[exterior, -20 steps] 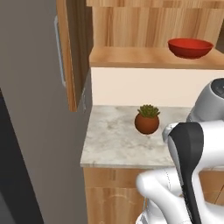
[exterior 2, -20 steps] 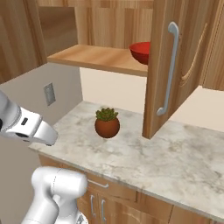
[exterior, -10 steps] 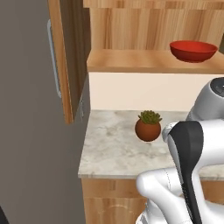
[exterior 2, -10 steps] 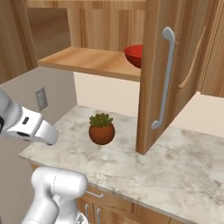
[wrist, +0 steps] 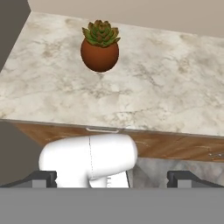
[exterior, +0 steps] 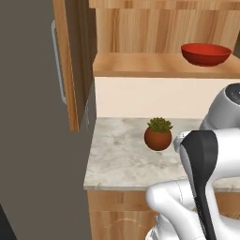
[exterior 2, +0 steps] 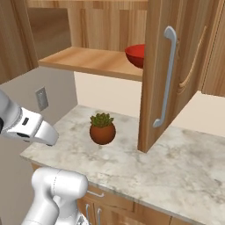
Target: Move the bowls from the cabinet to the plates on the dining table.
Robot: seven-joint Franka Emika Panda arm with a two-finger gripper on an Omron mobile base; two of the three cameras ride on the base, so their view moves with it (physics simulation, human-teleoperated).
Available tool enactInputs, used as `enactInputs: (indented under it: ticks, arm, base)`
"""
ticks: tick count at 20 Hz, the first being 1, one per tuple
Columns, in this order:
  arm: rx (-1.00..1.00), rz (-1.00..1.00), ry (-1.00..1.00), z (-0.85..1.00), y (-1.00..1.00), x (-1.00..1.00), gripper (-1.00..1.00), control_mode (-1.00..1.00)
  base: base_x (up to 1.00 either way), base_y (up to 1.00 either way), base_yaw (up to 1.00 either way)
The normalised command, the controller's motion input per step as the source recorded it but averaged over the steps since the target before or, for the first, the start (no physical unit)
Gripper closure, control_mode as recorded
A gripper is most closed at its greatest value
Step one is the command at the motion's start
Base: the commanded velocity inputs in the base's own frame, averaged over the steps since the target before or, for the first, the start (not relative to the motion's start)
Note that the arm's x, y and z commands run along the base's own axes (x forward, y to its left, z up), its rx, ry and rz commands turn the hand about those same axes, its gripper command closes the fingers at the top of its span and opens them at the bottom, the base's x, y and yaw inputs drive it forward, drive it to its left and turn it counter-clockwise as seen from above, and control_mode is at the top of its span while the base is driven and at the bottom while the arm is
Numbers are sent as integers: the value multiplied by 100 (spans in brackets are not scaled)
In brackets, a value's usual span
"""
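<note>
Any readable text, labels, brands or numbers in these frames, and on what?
None. No words, numbers or signs can be read anywhere.
The red bowl, plant pot, cabinet door and its handle, the counter and the wall outlet all carry no lettering.
</note>
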Motion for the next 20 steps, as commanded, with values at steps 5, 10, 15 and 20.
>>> enactInputs:
  ticks: [5, 10, 15, 20]
  arm:
    - [0, 0, 0, 0, 0, 0, -100, 100]
    - [0, 0, 0, 0, -6, 29, -100, -100]
    - [0, 0, 0, 0, -28, 46, -100, -100]
    - [0, 0, -2, 16, -21, 8, -100, -100]
  base:
    - [0, 0, 0]
    - [0, 0, 0]
    - [0, 0, 0]
    - [0, 0, 0]
